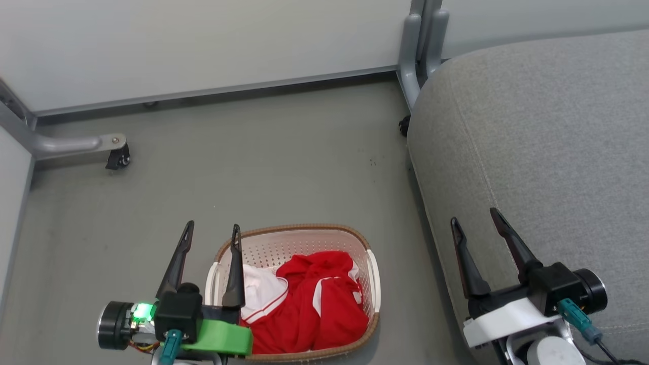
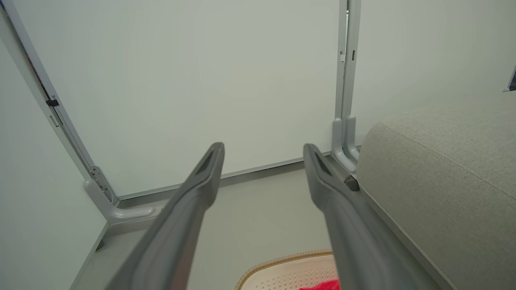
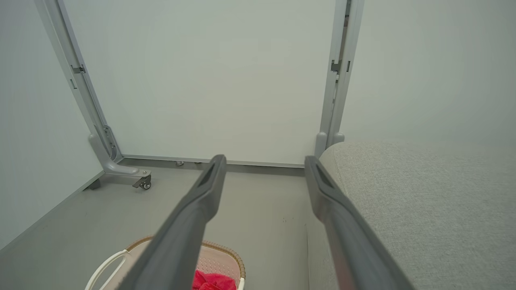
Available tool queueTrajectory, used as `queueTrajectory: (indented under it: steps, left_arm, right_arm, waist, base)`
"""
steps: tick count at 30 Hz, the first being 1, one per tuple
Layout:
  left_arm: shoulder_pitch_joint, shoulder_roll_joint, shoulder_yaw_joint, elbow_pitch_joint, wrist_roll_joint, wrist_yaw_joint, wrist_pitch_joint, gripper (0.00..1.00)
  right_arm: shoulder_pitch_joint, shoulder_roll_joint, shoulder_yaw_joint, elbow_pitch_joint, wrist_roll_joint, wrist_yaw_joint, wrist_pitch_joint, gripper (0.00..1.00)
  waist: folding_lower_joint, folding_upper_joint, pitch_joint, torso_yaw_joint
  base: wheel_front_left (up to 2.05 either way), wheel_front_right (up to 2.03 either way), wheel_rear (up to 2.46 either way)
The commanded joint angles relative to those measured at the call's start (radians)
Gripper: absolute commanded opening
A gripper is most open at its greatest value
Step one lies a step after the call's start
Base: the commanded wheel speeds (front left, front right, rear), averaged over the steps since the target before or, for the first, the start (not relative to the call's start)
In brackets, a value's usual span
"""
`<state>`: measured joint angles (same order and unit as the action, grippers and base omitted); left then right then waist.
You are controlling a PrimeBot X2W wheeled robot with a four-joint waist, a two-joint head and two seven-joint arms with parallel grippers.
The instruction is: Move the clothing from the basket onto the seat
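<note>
The floor [image 1: 263, 167] is smooth and grey-green. The basket [image 1: 299, 227] stands directly on it. To the basket's right, across a narrow strip of bare floor, the seat [image 1: 547, 152] rises from the floor. Well beyond the basket and to its left rests a grey metal foot [image 1: 76, 144] with a black caster [image 1: 117, 158]. Beyond the basket to its right stands a grey post [image 1: 413, 76]. White panels [image 1: 203, 45] close off the floor behind the basket. A few dark specks [image 1: 373, 163] lie beyond the basket, toward the post.
</note>
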<state>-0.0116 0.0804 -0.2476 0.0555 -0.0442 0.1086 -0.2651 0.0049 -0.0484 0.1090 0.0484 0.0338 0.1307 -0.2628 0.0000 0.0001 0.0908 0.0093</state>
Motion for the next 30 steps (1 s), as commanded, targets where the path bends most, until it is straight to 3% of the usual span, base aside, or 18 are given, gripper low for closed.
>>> queueTrajectory:
  steps: [1, 8, 18, 20, 25, 30]
  left_arm:
    - [-0.027, -0.002, 0.004, 0.017, 0.009, -0.012, 0.001, 1.00]
    - [-0.146, -0.011, -0.039, 0.171, 0.033, -0.086, 0.001, 1.00]
    - [-0.418, 0.002, -0.166, 0.549, 0.099, -0.185, 0.001, 1.00]
    - [-0.494, 0.007, -0.187, 0.665, 0.119, -0.191, 0.001, 1.00]
    - [-0.677, 0.017, -0.217, 0.901, 0.173, -0.155, 0.006, 1.00]
    - [-0.809, 0.039, -0.249, 1.068, 0.220, -0.148, 0.062, 1.00]
  right_arm:
    - [-0.028, -0.004, 0.000, -0.005, -0.003, 0.000, -0.003, 1.00]
    - [-0.118, -0.020, 0.013, -0.023, -0.012, 0.000, -0.003, 1.00]
    - [-0.237, -0.056, -0.019, -0.055, -0.004, 0.000, -0.003, 1.00]
    - [-0.268, -0.056, -0.023, -0.071, 0.000, 0.000, -0.003, 1.00]
    - [-0.334, -0.047, -0.014, -0.121, 0.005, 0.000, -0.003, 1.00]
    - [-0.387, -0.036, 0.005, -0.166, 0.005, 0.000, -0.003, 1.00]
  waist:
    - [0.0000, -0.0001, 0.056, -0.001]
    - [0.0000, -0.0001, 0.228, -0.012]
    - [0.0000, -0.0001, 0.440, -0.063]
    - [0.0000, -0.0001, 0.493, -0.080]
    - [0.0000, -0.0001, 0.608, -0.123]
    - [0.0000, -0.0001, 0.698, -0.170]
  base:
    - [0.00, 0.00, 0.00]
    - [0.00, 0.00, 0.00]
    - [0.00, 0.00, 0.00]
    - [0.00, 0.00, 0.00]
    - [0.00, 0.00, 0.00]
    - [0.00, 0.00, 0.00]
